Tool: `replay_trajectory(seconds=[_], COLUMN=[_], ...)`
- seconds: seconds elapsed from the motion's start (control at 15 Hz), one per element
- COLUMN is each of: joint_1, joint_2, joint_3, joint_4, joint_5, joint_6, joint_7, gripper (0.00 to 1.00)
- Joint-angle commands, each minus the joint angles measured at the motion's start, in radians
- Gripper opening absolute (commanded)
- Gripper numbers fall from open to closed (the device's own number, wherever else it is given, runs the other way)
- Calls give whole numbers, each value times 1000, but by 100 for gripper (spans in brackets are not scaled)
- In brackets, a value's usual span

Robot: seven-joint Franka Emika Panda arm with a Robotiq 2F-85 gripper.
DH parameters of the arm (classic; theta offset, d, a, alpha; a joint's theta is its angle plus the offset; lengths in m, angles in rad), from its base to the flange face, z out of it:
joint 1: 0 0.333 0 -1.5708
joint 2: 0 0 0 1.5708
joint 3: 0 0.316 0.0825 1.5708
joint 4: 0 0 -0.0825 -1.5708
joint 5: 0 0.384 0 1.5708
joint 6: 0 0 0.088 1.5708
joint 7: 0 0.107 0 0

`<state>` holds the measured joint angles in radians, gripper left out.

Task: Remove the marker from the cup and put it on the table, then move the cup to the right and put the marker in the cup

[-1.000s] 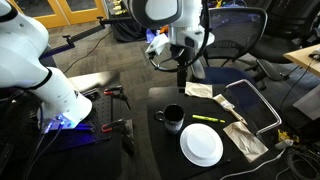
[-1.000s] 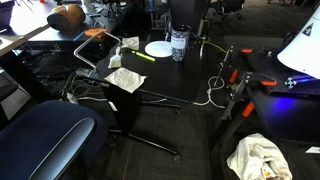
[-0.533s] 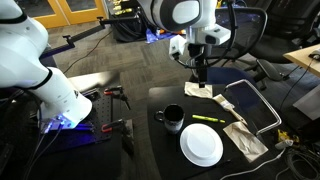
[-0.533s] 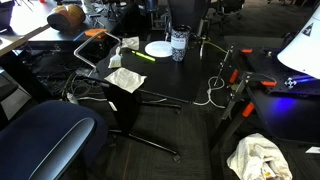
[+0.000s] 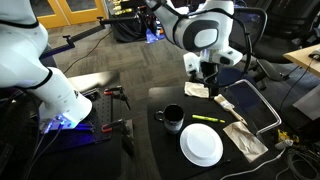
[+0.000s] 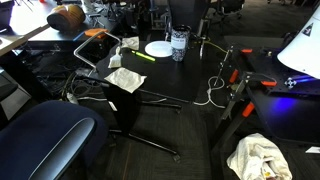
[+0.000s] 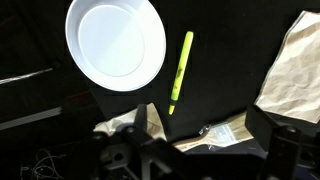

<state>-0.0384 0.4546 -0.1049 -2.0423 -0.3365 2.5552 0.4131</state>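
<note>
The yellow-green marker lies flat on the black table, between the dark mug-like cup and crumpled brown paper. In the wrist view the marker lies next to the white plate. My gripper hangs above the table's far side, apart from the cup and the marker. In the wrist view its jaws are wide apart with nothing between them. The cup does not show in the wrist view. The marker also shows in an exterior view.
A round white plate sits near the table's front. Crumpled brown paper and a wrapped wooden utensil lie beside the marker. A metal frame, office chairs and cables surround the table.
The arm has swung to the right, from behind the cup to above the paper at the table's far side. The cup, marker and plate have not moved.
</note>
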Motion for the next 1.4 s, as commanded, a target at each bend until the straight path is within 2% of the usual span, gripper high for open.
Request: replay_trajectory(seconds=[0.0,0.13,0.33,0.73,1.0,1.33], joint_1=[36,38,14,-44,-61,-93], joint_2=[7,7,56,165,251,348], joint_3=[-36,-36,-30,-13,-17,1], joint_4=[6,11,74,213,329,438], joint_5=[29,29,89,216,243,271], joint_6=[2,2,-28,-109,-229,-254], joint_7=[-21,-21,-60,-218,-274,-337], gripper=[100,100,100,100,100,100])
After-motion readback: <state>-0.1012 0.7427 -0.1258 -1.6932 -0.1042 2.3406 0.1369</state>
